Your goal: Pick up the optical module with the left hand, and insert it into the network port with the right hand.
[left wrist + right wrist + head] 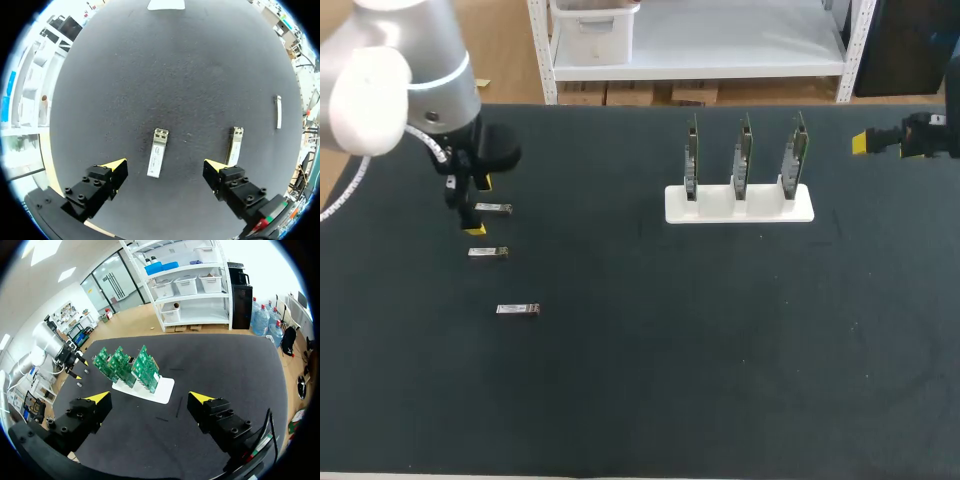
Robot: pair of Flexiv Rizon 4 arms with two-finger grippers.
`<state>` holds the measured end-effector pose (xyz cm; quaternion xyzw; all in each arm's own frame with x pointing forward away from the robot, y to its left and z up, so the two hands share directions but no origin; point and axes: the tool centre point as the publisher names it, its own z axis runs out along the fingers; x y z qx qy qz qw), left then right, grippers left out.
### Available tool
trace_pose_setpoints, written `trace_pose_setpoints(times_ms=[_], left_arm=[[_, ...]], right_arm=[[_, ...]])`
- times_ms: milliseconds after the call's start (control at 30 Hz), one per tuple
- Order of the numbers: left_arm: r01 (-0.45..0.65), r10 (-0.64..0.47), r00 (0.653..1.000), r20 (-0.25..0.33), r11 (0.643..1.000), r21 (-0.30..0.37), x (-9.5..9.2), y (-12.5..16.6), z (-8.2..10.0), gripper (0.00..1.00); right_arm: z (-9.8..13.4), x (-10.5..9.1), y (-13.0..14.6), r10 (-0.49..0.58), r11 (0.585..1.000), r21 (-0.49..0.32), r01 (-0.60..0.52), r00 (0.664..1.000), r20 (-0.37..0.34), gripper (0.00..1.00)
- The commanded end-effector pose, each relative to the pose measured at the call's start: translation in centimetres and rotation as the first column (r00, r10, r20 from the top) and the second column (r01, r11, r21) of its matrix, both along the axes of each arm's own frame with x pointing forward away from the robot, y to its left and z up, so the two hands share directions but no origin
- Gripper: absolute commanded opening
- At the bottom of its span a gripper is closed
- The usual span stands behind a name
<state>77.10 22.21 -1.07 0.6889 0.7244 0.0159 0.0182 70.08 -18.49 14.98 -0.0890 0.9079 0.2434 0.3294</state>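
Observation:
Three small silver optical modules lie in a column on the black mat: one (493, 208) at the back, one (488, 252) in the middle, one (518, 309) nearest the front. My left gripper (477, 206) hangs open over the back module (158, 152), which lies flat between its yellow fingertips (116, 166), touching neither. The middle module (234, 145) lies just beside the other finger. Three upright green boards (741, 160) carrying the network ports stand in a white holder (740, 205). My right gripper (865, 142) is open and empty at the table's far right, well off from the boards (125, 362).
The third module (278, 111) lies further out to the side of the left gripper. The white holder (150, 387) sits ahead of the right gripper (150, 400) across bare black mat (700, 340). My left arm (50, 342) shows beyond the boards.

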Motion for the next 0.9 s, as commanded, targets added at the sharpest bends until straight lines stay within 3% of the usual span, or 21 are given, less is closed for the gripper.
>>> trace_pose_setpoints(times_ms=[33,300,333,367,400,467,833,900], left_arm=[[0.003,-0.002,1.0,-0.013,1.0,0.014,0.57,0.0,-0.43,1.0],[0.001,-0.001,1.0,-0.022,1.0,0.025,0.59,0.08,-0.88,1.0],[0.003,-0.002,1.0,-0.022,1.0,0.025,0.61,0.06,-0.94,0.92],[0.004,-0.003,1.0,-0.023,1.0,0.026,0.62,0.04,-0.97,0.67],[0.006,-0.005,1.0,-0.024,1.0,0.026,0.62,0.02,-0.98,0.29],[0.009,-0.008,1.0,-0.025,1.0,0.024,0.57,-0.05,-1.02,0.0],[0.017,-0.017,1.0,-0.016,1.0,0.019,0.27,0.09,-1.13,0.0],[-0.032,0.032,0.999,-0.017,0.999,-0.028,0.54,-0.01,-0.47,0.0]], right_arm=[[0.05,-0.08,0.02,-0.002,1.0,-0.001,0.002,1.0,0.0,1.0],[0.05,-0.08,0.02,-0.002,1.0,-0.001,0.002,1.0,0.0,1.0],[0.05,-0.08,0.02,-0.002,1.0,-0.001,0.002,1.0,0.0,1.0],[0.05,-0.08,0.02,-0.002,1.0,-0.001,0.002,1.0,0.0,1.0],[0.05,-0.08,0.02,-0.002,1.0,-0.001,0.002,1.0,0.0,1.0],[0.05,-0.08,0.02,-0.002,1.0,-0.001,0.002,1.0,0.0,1.0],[0.05,-0.08,0.02,-0.002,1.0,-0.001,0.002,1.0,0.0,1.0],[0.05,-0.08,0.02,-0.002,1.0,-0.001,0.002,1.0,0.0,1.0]])
